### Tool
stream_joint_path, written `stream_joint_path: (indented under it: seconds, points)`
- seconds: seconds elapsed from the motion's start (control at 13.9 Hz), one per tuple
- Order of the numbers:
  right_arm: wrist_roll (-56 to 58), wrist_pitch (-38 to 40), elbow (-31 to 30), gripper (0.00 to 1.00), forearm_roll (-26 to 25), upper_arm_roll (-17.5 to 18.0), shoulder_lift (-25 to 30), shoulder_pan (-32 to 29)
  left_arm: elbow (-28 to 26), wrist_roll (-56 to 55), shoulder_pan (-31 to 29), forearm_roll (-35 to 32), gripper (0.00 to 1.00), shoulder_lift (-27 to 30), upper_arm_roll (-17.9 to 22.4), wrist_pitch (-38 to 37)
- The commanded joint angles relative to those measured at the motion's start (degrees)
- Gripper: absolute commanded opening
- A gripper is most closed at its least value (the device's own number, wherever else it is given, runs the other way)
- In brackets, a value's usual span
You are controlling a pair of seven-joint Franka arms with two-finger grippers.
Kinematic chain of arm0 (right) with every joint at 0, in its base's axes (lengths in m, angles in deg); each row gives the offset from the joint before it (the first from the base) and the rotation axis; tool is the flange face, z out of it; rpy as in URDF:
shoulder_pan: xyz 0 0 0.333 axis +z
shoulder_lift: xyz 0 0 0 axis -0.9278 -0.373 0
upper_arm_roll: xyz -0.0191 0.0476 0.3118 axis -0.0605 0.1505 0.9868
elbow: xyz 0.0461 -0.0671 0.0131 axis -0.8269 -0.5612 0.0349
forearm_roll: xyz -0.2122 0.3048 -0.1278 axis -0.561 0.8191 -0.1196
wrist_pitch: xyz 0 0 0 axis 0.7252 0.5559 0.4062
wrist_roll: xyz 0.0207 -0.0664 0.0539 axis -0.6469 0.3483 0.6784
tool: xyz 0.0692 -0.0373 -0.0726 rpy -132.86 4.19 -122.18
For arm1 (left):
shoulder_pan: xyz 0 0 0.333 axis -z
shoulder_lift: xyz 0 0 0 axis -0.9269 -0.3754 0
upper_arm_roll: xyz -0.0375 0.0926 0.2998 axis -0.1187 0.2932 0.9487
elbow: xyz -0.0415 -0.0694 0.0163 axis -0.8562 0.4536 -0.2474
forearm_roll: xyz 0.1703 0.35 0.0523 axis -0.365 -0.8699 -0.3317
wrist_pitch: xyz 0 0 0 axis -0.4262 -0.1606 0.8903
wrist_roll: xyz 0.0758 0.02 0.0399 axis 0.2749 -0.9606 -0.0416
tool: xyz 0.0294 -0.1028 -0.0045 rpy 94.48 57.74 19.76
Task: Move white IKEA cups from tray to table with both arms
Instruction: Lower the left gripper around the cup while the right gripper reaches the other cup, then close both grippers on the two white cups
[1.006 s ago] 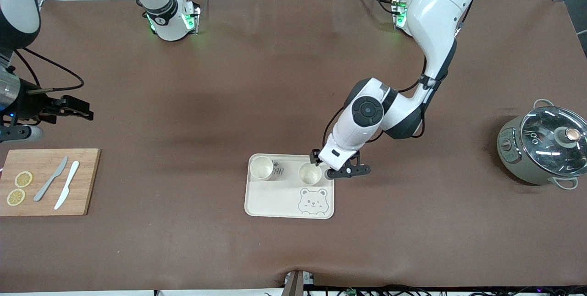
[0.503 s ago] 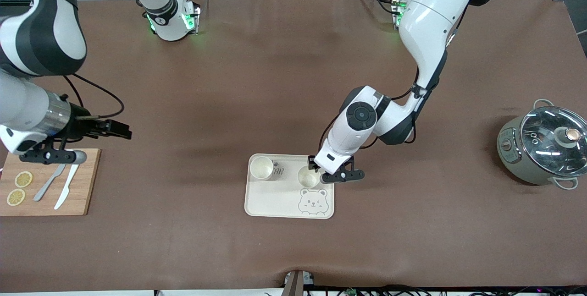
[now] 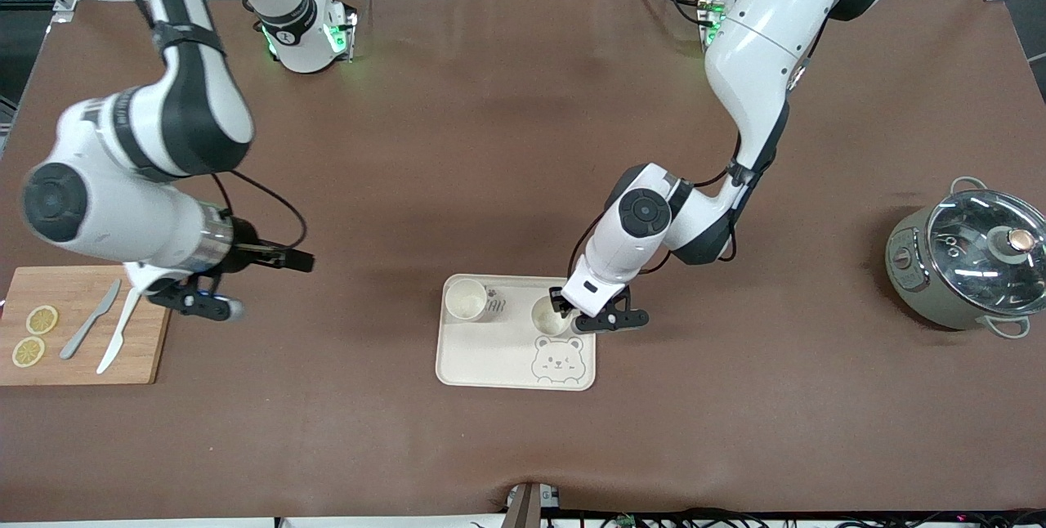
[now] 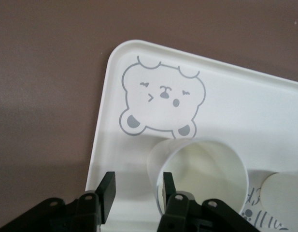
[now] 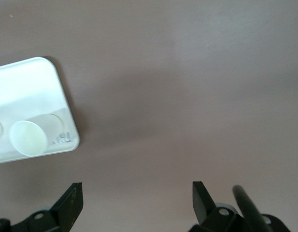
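Two white IKEA cups stand upright on the cream bear tray [image 3: 490, 356]: one [image 3: 466, 300] toward the right arm's end, the other [image 3: 551, 316] beside it, just above the bear print. My left gripper [image 3: 565, 314] is open at the second cup. In the left wrist view it [image 4: 137, 189] straddles that cup's [image 4: 206, 162] wall, one finger inside the rim and one outside with a wide gap. The other cup [image 4: 284, 191] shows at the edge. My right gripper [image 3: 298, 260] is open and empty over bare table; its wrist view [image 5: 136, 198] shows the tray [image 5: 33, 82] and a cup [image 5: 28, 137].
A wooden cutting board [image 3: 147, 324] with two knives and lemon slices lies at the right arm's end. A grey pot with a glass lid [image 3: 968, 258] stands at the left arm's end. Brown mat covers the table.
My right arm has swung in from the table's edge toward the tray. My left gripper and the cup at it have shifted slightly nearer the front camera.
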Motion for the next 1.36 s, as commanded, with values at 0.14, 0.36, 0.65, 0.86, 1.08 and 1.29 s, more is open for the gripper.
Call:
stream_joint_path:
  seconds: [0.14, 0.36, 0.65, 0.86, 1.08, 1.29]
  points:
    - [-11.9, -8.4, 1.2, 1.0, 1.0, -0.6, -5.5, 7.0, 0.7, -1.3, 1.0, -1.7, 0.23, -0.5, 0.9, 0.1]
    - [-17.9, -13.4, 1.3, 1.0, 1.1, -0.6, -8.3, 10.1, 0.4, -1.5, 1.0, -1.7, 0.0, -0.6, 0.9, -0.2]
    - [-22.9, -17.1, 1.3, 1.0, 1.1, -0.6, -11.4, 12.7, 0.5, -2.5, 0.3, -1.8, 0.0, 2.3, 1.1, -4.8]
    - [-27.1, -19.3, 1.3, 1.0, 0.9, -0.6, -14.0, 16.2, 0.1, -1.9, -2.4, -1.9, 0.0, 8.7, 1.2, -15.9]
    - [-27.4, -21.2, 0.8, 0.83, 0.9, -0.6, -15.3, 17.2, -2.6, -1.1, -6.3, -1.8, 0.0, 15.7, 0.8, -27.9]
    - [-27.4, -22.8, 0.7, 0.6, 0.8, -0.6, -16.4, 17.2, -9.4, -0.5, -10.3, -1.8, 0.0, 22.3, 0.8, -31.6]
